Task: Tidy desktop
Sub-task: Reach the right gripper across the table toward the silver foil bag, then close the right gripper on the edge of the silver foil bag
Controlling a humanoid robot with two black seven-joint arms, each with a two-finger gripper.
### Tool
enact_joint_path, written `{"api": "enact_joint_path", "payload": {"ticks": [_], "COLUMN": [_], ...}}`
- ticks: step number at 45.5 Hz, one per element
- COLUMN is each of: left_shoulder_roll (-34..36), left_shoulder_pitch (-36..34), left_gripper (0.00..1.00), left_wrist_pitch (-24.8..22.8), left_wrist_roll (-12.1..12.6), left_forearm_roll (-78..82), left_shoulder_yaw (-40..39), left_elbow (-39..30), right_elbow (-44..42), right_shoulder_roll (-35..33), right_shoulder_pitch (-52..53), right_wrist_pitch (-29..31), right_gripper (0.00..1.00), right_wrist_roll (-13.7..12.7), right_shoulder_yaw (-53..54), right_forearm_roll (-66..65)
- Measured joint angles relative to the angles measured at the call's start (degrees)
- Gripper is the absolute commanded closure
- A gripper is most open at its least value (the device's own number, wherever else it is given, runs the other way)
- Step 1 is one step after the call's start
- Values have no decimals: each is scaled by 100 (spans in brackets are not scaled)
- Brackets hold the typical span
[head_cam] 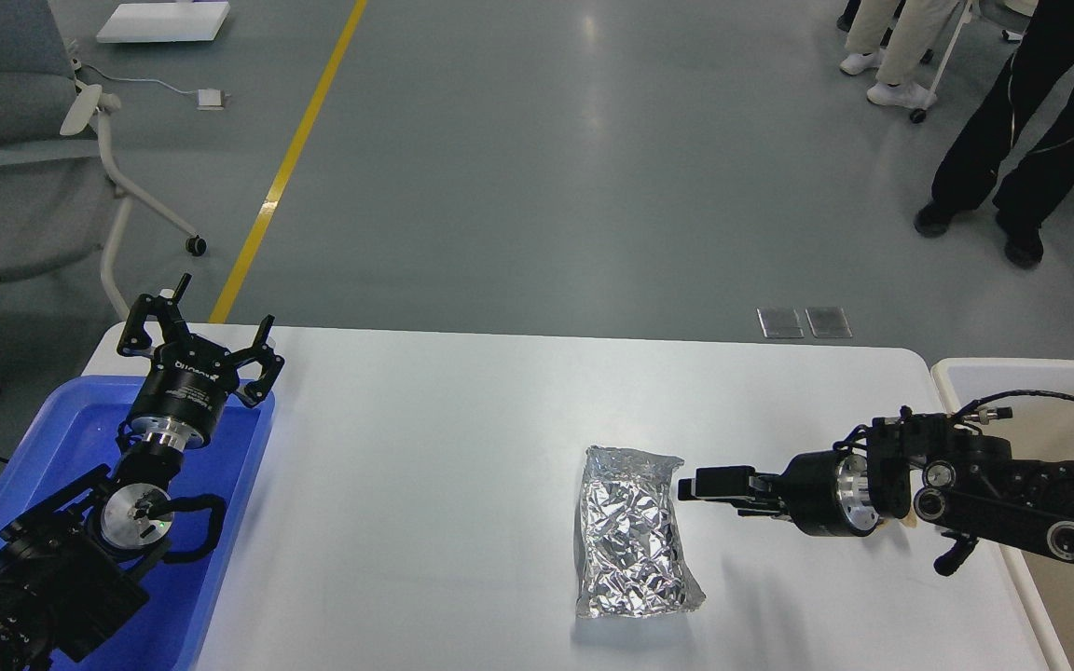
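The desktop (pixel 425 447) is a wide white tabletop with rounded corners. A crinkled silver foil bag (pixel 630 531) lies on it, right of the middle. My right gripper (pixel 700 486) reaches in from the right and points left, its tip at the bag's upper right corner. It is dark and seen side-on, so I cannot tell its fingers apart, but they are held above the bag and do not touch it. My left gripper (pixel 220 312) is open and empty, held above the far end of the blue tray (pixel 61 438) at the desktop's left edge.
A beige-white bin (pixel 1040 382) stands at the desktop's right edge, under my right arm. A grey chair (pixel 15 140) stands on the floor at the far left. People's legs (pixel 1012 140) are at the far right.
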Motion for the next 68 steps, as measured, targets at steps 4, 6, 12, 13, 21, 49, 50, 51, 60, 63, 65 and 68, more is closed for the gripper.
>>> {"api": "enact_joint_path", "payload": {"ticks": [4,6,12,13,21,49,50,51,60,63,65,68], "left_shoulder_roll": [0,0,0,0,0,0,0,0,0,0,0,0], "left_shoulder_pitch": [0,0,0,0,0,0,0,0,0,0,0,0], "left_gripper": [0,0,0,0,0,0,0,0,0,0,0,0], "left_wrist_pitch": [0,0,0,0,0,0,0,0,0,0,0,0], "left_wrist_roll": [0,0,0,0,0,0,0,0,0,0,0,0], "left_forearm_roll": [0,0,0,0,0,0,0,0,0,0,0,0], "left_shoulder_yaw": [0,-2,-3,-3,-3,-5,-5,-5,-5,-5,-5,-5], "left_elbow": [0,0,0,0,0,0,0,0,0,0,0,0], "right_elbow": [-8,-13,-65,-87,-259,-1108,-1117,-1128,-1278,-1314,-1335,-1359], "right_shoulder_roll": [71,114,251,291,554,1311,1321,1333,1466,1494,1505,1523], "right_shoulder_pitch": [-51,-80,-124,-127,-99,-64,-66,-67,-81,-85,-86,-87], "right_wrist_pitch": [-118,-176,-289,-310,-381,-420,-420,-420,-420,-420,-420,-420], "right_gripper": [2,3,3,3,6,13,13,13,21,28,35,38], "right_wrist_roll": [-149,-212,-326,-345,-411,-404,-398,-389,-261,-234,-225,-208], "right_shoulder_yaw": [-36,-57,-99,-105,-206,-627,-634,-639,-671,-676,-680,-688], "right_forearm_roll": [190,259,357,370,411,113,102,92,33,23,17,8]}}
